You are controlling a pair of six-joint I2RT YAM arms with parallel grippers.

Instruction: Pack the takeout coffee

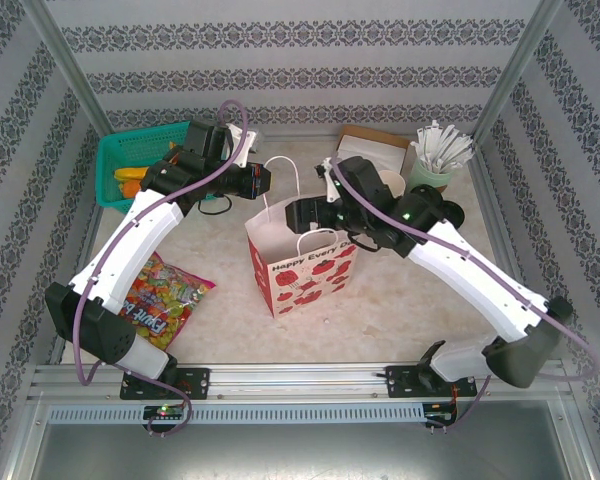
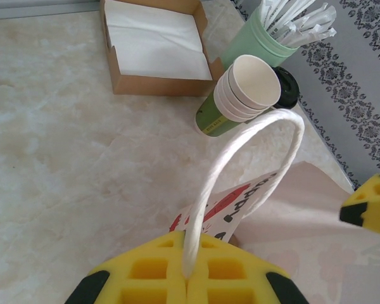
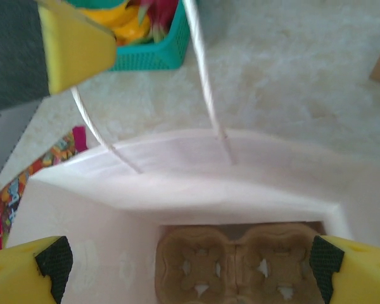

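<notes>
Looking down, the top external camera has the paper gift bag (image 1: pixel 302 265) standing mid-frame, the left gripper (image 1: pixel 264 182) at its upper left and the right gripper (image 1: pixel 298 214) over its mouth. The takeout coffee (image 1: pixel 454 213) sits on the table right of centre, outside the bag and partly hidden by the right arm.

From the left wrist, the left gripper (image 2: pixel 187 275) is clamped on the white cord handle (image 2: pixel 275 116). The coffee's black lid (image 2: pixel 287 87) peeks out at upper right, touching or just beside an upright stack of empty cups (image 2: pixel 247 85).

From the right wrist, the right gripper (image 3: pixel 190 272) hangs spread wide and empty over a cardboard cup carrier (image 3: pixel 234 266) in the bag's bottom.

Reaching for the coffee could scatter the stack. A hard squeeze might pop the lid. With only one handle held, the bag could sag and block the carrier.
</notes>
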